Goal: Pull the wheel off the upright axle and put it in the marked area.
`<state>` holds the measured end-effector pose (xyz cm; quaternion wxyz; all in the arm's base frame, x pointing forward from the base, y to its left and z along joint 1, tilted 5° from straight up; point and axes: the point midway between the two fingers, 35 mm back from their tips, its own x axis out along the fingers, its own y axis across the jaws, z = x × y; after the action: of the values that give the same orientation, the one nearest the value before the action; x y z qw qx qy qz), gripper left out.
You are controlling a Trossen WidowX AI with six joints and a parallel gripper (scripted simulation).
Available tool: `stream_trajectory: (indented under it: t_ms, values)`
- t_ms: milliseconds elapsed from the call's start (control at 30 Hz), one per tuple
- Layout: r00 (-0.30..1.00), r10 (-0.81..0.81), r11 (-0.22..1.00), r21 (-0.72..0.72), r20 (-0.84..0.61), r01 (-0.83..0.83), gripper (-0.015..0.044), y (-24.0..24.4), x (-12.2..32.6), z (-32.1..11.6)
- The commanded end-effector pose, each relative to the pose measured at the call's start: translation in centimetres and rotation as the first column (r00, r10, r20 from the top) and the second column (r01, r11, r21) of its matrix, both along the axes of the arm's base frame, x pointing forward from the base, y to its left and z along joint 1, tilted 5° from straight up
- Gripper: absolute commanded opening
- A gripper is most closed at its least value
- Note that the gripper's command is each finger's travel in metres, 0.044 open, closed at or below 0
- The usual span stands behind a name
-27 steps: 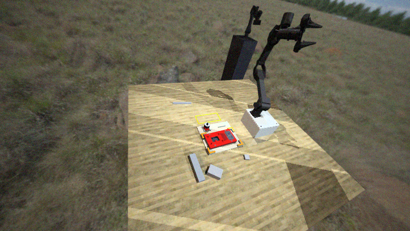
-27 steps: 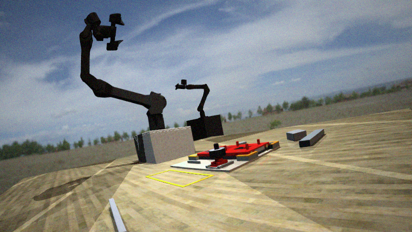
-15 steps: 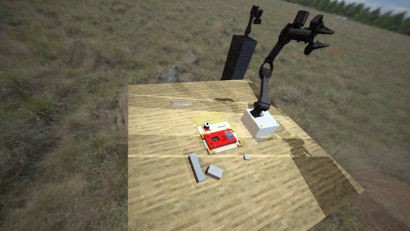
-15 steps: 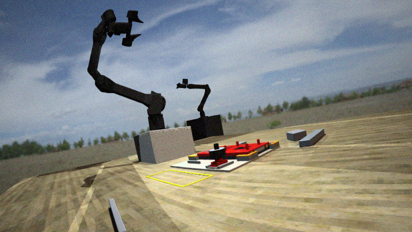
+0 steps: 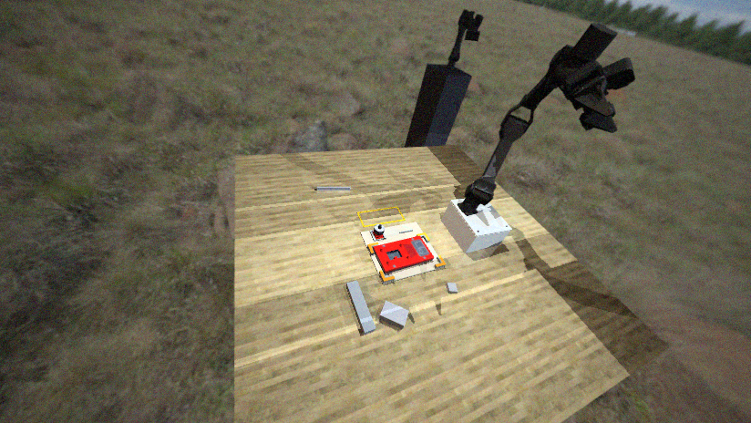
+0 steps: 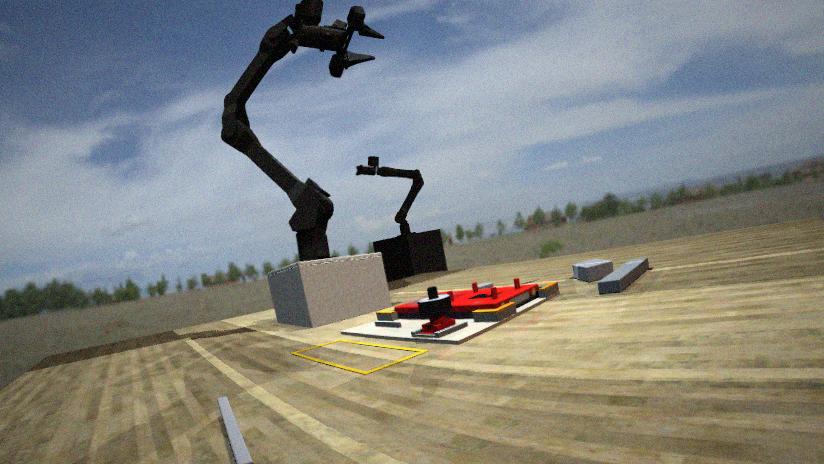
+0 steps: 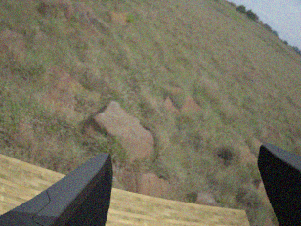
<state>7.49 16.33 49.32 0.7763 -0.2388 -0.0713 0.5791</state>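
Note:
The wheel (image 5: 378, 230) (image 6: 434, 306), dark-sided with a pale top, sits on the upright axle, whose dark tip (image 6: 432, 291) sticks out above it. The axle's red foot (image 6: 438, 326) stands on the pale board. The marked area, a thin yellow outline (image 5: 378, 210) (image 6: 365, 372), lies on the table beside the board, with nothing inside it. My gripper (image 5: 614, 121) (image 6: 378, 47) (image 7: 188, 159) is open and empty, high in the air and far from the wheel. The wrist view shows grass, rocks and a table edge between the fingers, not the wheel.
A red plate (image 5: 385, 263) (image 6: 403, 308) with pegs lies between orange-topped corner blocks on the board. Grey blocks (image 5: 360, 307) (image 5: 394, 314) (image 6: 623, 276) lie beyond it. A thin grey bar (image 5: 334, 188) (image 6: 232, 429) lies past the outline. A second arm (image 5: 457, 46) (image 6: 416, 190) stands off the table.

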Motion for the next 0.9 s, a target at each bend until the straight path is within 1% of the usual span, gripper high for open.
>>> stream_trajectory:
  t_ms: [0, 200, 367, 467, 633, 767, 867]
  values:
    - [0.973, -0.158, 0.985, -0.089, -0.168, 0.145, 0.0300, 1.8, 6.3, -3.4]
    - [0.867, -0.378, 0.922, -0.216, -0.325, 0.321, 0.0300, 1.8, 14.3, -8.4]
    - [0.722, -0.547, 0.836, -0.328, -0.424, 0.440, 0.0300, -0.1, 20.2, -13.2]
    - [0.623, -0.634, 0.773, -0.401, -0.459, 0.492, 0.0300, -1.9, 23.2, -16.3]
    - [0.442, -0.753, 0.658, -0.523, -0.488, 0.542, 0.0300, -5.7, 27.1, -21.9]
    - [0.331, -0.802, 0.592, -0.588, -0.497, 0.551, 0.0300, -8.0, 28.7, -25.1]
    - [0.182, -0.841, 0.518, -0.662, -0.509, 0.541, 0.0300, -10.7, 30.0, -29.2]
